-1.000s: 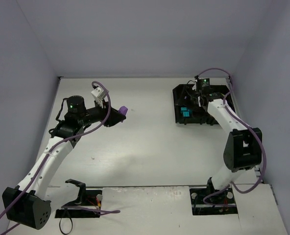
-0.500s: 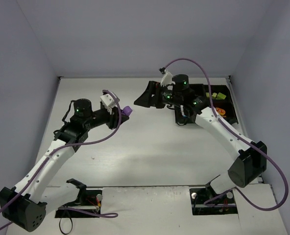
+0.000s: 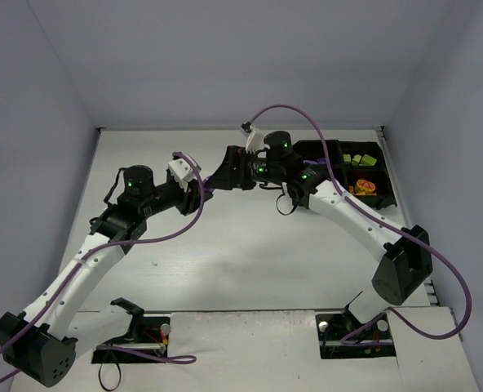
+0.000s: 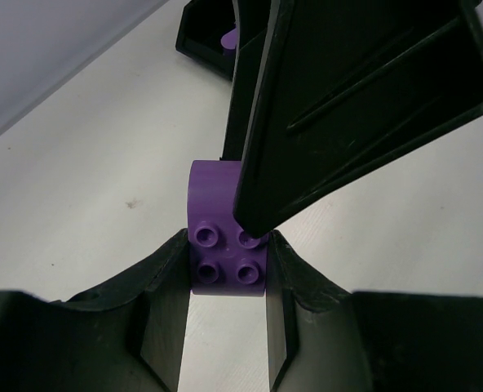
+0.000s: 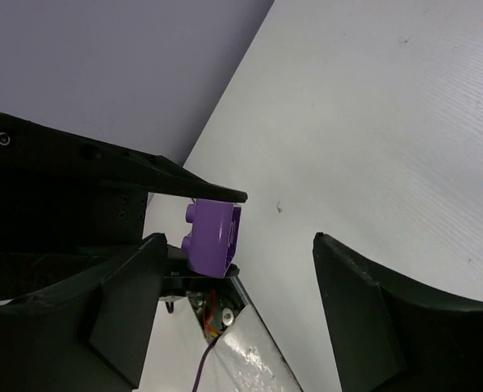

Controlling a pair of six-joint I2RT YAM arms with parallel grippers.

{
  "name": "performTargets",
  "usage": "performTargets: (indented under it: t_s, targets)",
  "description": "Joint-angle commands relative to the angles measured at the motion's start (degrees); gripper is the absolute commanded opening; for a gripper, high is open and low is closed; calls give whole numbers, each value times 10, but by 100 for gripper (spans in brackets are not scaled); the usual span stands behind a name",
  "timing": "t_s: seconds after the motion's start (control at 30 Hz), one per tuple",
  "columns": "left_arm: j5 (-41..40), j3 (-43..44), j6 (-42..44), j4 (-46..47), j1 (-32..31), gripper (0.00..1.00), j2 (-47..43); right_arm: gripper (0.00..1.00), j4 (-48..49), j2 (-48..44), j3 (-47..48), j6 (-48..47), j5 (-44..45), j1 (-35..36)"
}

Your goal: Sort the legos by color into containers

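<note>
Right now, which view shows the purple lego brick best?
Left wrist: the purple brick fills the centre, studs facing the camera, clamped by the left gripper. Right wrist shows the brick small and side-on. The top view barely shows it.

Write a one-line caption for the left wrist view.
Left claw shut on a purple brick; one finger of the open right claw crosses in front.

Purple brick [image 4: 228,253] gripped aloft, tray [image 3: 316,149] far right

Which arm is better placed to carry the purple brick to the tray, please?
Right. The right gripper stands open at the purple brick that the left gripper holds, and the tray lies on its side.
</note>
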Motion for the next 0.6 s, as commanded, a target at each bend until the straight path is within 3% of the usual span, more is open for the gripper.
performTargets:
  t_s: [0.0, 0.13, 0.23, 0.27, 0.33, 0.37, 0.5, 0.53, 0.57]
  targets:
    - [4, 25, 14, 28, -4, 14, -10, 68, 52, 2, 28, 1, -12, 6]
    - [4, 24, 18, 28, -4, 14, -6, 56, 53, 13, 34, 1, -23, 7]
    - [7, 26, 20, 27, -5, 15, -1, 34, 54, 20, 36, -1, -29, 7]
    - [6, 27, 19, 27, -4, 16, 3, 21, 54, 23, 39, -2, -31, 8]
    - [6, 26, 21, 26, -5, 20, 7, 8, 53, 29, 42, -4, -38, 7]
    - [6, 25, 22, 27, -4, 25, 9, 0, 53, 31, 42, -5, -40, 7]
    - [-5, 20, 19, 32, -4, 60, 13, 0, 53, 37, 46, -14, -37, -5]
    - [-14, 19, 18, 31, -5, 73, 14, 0, 53, 37, 46, -17, -33, -18]
    - [-22, 19, 10, 31, -5, 76, 15, 0, 52, 36, 46, -20, -31, -27]
